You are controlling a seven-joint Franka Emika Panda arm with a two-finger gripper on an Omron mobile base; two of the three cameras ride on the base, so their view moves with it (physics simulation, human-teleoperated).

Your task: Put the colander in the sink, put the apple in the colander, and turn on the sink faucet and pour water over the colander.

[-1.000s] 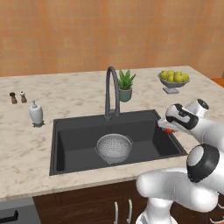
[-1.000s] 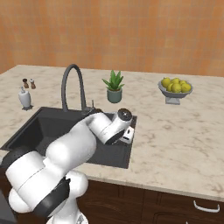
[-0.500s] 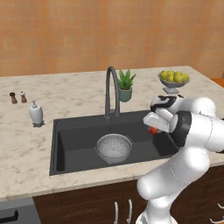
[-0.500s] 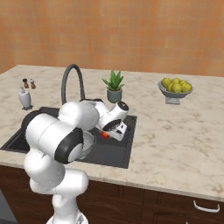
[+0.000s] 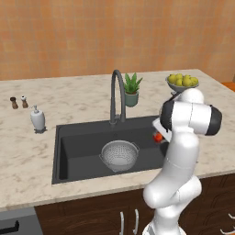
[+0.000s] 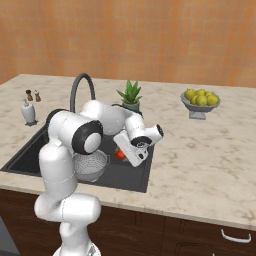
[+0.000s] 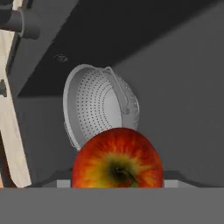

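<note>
The apple (image 7: 117, 158), clamped in our gripper (image 6: 121, 154), hangs at frame centre over the sink (image 5: 82, 147); the colander (image 5: 119, 155) sits inside. Next, we judge, carry it leftward and release.

Rear wall (image 5: 114, 36) clad in orange-brown tiles, evenly lit. Countertop (image 5: 27, 151) of beige speckled marble, running the full width. Dark wood cabinet fronts (image 6: 200, 232) below, fitted with curved silver handles (image 6: 235, 236). On the counter: potted green plant (image 5: 132, 89), footed grey bowl of yellow-green fruit (image 6: 200, 100), white soap dispenser (image 5: 37, 119), two small shakers (image 5: 19, 102) near the far left edge.
</note>
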